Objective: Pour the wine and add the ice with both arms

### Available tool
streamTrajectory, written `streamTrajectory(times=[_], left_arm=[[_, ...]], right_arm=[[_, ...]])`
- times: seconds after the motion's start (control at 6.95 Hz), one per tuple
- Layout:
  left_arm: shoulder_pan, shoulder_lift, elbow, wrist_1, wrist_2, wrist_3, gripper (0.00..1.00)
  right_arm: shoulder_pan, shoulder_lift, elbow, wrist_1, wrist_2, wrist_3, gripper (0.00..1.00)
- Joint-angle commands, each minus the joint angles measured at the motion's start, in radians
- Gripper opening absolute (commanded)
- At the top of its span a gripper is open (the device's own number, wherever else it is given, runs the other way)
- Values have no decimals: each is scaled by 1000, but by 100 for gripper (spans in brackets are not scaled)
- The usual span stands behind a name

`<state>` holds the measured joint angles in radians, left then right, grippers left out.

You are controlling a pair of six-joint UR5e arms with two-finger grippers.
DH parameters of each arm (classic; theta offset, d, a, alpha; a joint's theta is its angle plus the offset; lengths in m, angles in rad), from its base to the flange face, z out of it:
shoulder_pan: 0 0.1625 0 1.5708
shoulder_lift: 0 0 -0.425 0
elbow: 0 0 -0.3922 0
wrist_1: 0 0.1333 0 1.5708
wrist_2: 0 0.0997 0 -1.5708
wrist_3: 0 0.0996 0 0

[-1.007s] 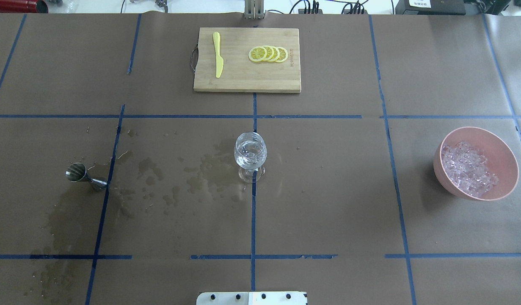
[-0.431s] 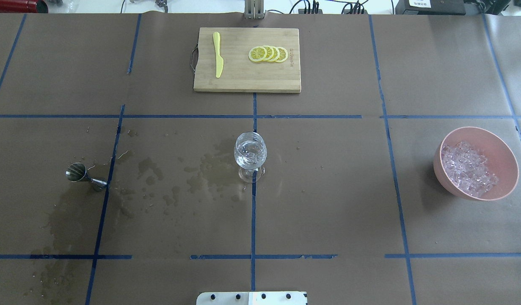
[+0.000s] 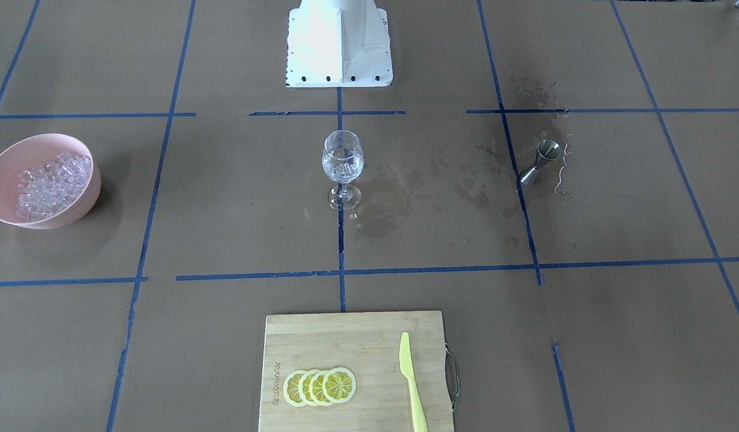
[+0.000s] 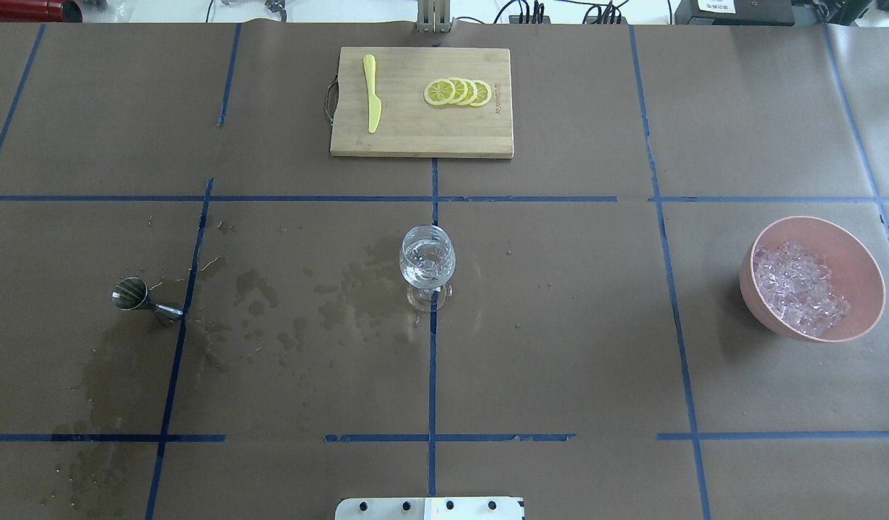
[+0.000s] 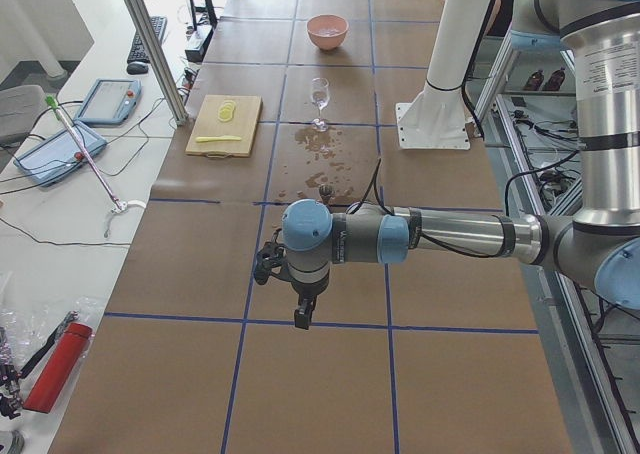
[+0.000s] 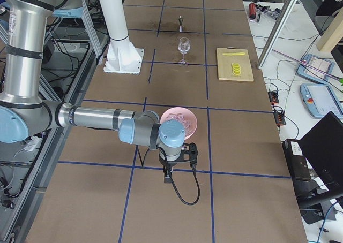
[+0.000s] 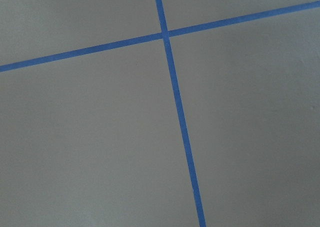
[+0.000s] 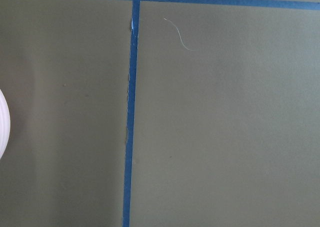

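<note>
Both grippers are seen only from the side views, so whether they are released or clenched cannot be told. The left gripper (image 5: pixel 300 316) is hung downward from the left arm (image 5: pixel 440 236) over bare brown paper at the table's left end. The right gripper (image 6: pixel 168 177) is hung from the right arm (image 6: pixel 96 117) at the opposite end, on the near side of the bowl (image 4: pixel 859 249) in that view.

Wine (image 3: pixel 342 170) is seen as clear, glinting contents in the one stemmed glass (image 4: pixel 427 261), which is stood upright at the table's centre on a tape line; liquid and cubes cannot be separated there. Ice (image 4: pixel 798 289) is heaped in the one pink bowl, well apart on the robot's right. One steel jigger (image 4: pixel 136 295) is stood on the robot's left, with wet patches (image 4: pixel 300 310) spread between it and the glass.

One wooden board (image 4: pixel 415 137) is laid at the far edge, carrying one yellow knife (image 4: pixel 372 92) and four overlapping lemon slices (image 4: pixel 458 92). One white pedestal (image 3: pixel 339 42) is set at the robot's side.
</note>
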<state>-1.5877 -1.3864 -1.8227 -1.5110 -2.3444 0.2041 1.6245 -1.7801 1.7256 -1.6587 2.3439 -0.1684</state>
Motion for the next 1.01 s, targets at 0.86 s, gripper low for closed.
streamTrajectory(times=[0.86], left_arm=[[-2, -2, -7, -2, 2, 0, 100]], right_arm=[[0, 8, 31, 2, 23, 12, 100]])
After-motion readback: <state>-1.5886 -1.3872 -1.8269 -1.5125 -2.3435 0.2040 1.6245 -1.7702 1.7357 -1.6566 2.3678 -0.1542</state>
